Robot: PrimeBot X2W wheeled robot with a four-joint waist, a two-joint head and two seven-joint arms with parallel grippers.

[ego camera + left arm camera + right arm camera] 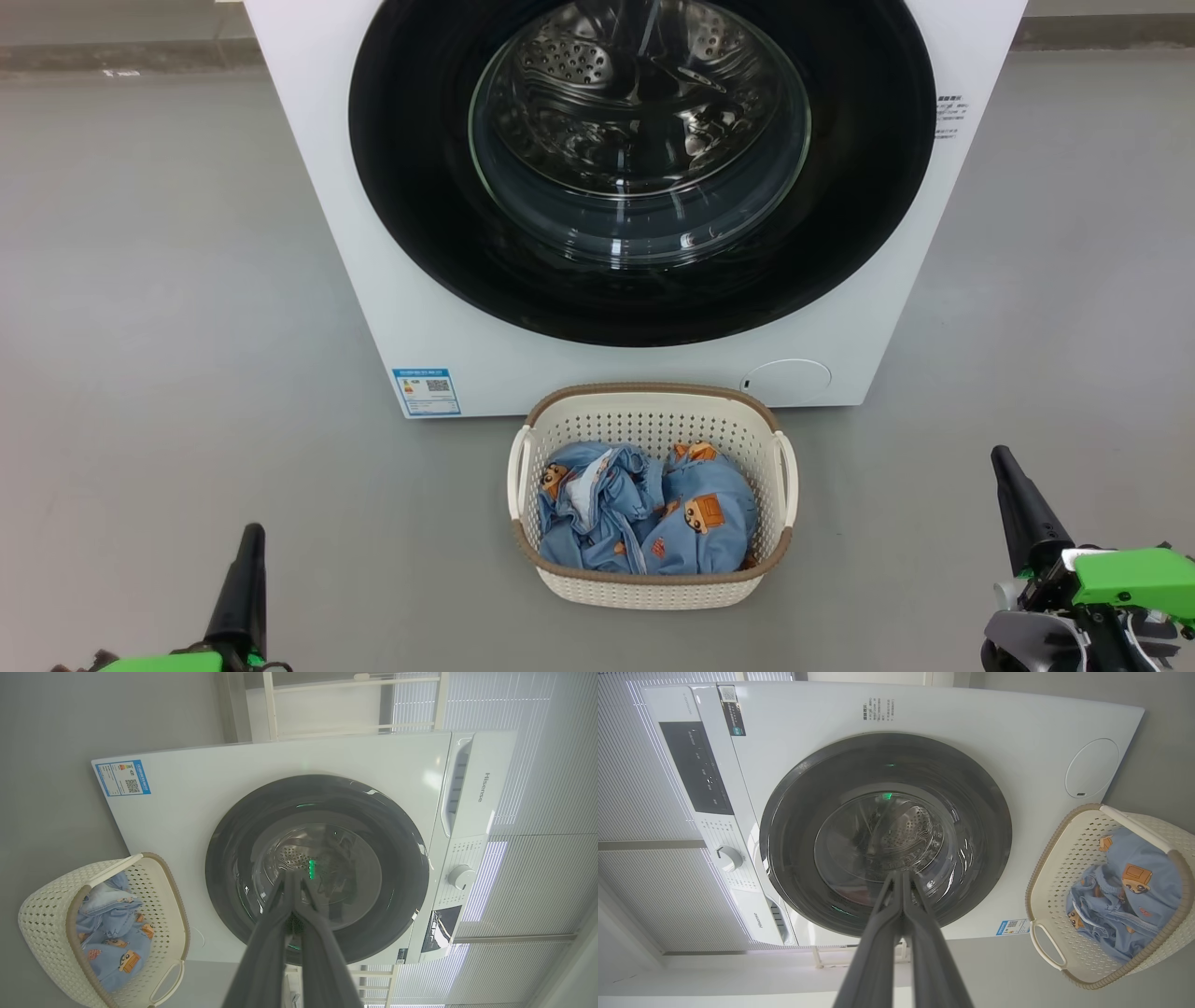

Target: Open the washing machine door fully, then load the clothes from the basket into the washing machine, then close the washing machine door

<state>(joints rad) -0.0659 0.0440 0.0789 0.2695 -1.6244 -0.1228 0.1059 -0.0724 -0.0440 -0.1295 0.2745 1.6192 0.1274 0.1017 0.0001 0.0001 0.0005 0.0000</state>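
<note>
Washing machine door (639,177) sits closed against the white washing machine (448,336), and the steel drum shows through its glass. The basket (653,390) stands on the grey floor (187,280) just in front of the machine, below the door. The clothes (653,518) lie bundled inside the basket. The left gripper (252,537) hangs well to the left of the basket, fingers pressed together, holding nothing. The right gripper (1004,462) hangs well to its right, fingers likewise together and empty. Both point towards the machine
</note>
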